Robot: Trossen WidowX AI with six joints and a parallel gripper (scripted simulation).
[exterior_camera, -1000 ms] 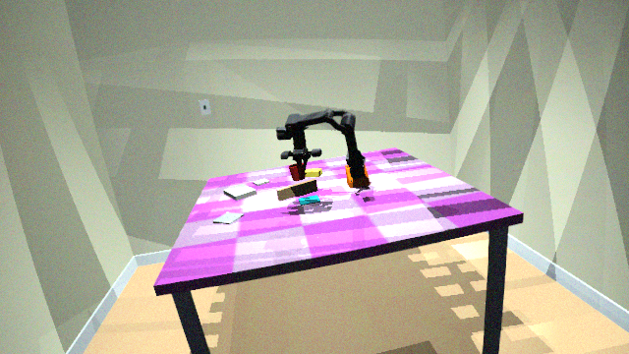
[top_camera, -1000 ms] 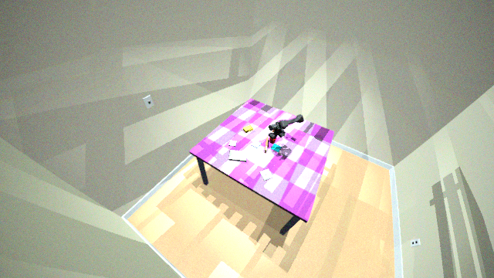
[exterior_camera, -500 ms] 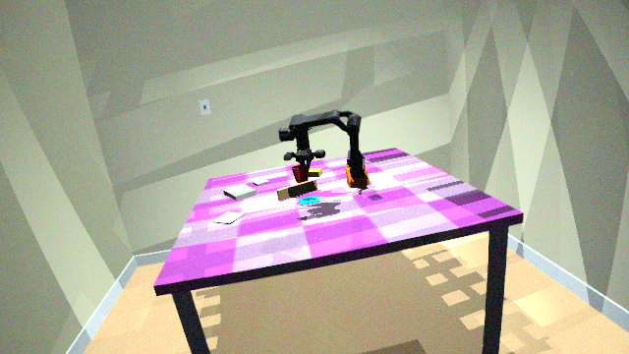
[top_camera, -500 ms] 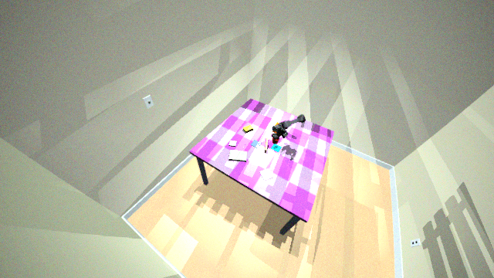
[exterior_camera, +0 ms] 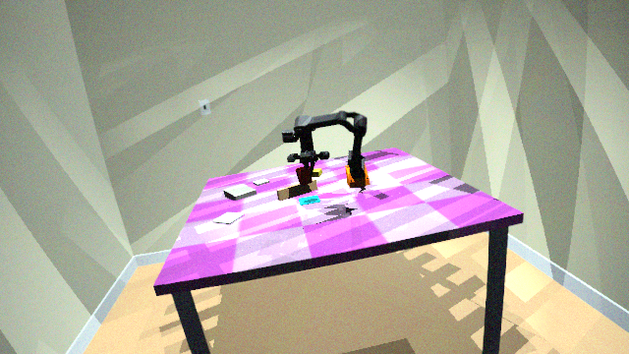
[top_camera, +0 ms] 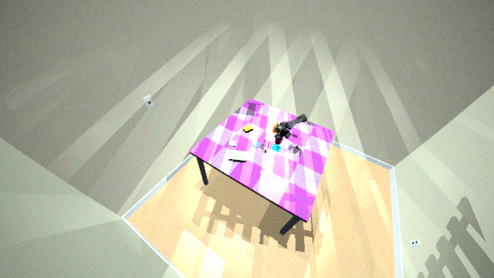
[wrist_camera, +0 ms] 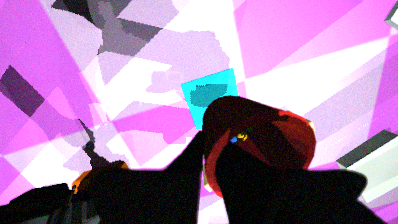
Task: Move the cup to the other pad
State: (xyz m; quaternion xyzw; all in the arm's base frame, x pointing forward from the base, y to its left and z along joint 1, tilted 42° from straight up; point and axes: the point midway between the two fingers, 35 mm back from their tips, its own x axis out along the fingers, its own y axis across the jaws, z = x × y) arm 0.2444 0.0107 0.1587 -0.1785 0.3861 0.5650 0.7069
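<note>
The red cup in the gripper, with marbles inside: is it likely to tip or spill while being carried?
Probably stiff: the red cup looks undeformed in the shut gripper. The loose marbles could roll and shift weight. Open-topped, it would likely spill if tilted.

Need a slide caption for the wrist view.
Claw grips red cup of marbles above the cyan pad.
</note>
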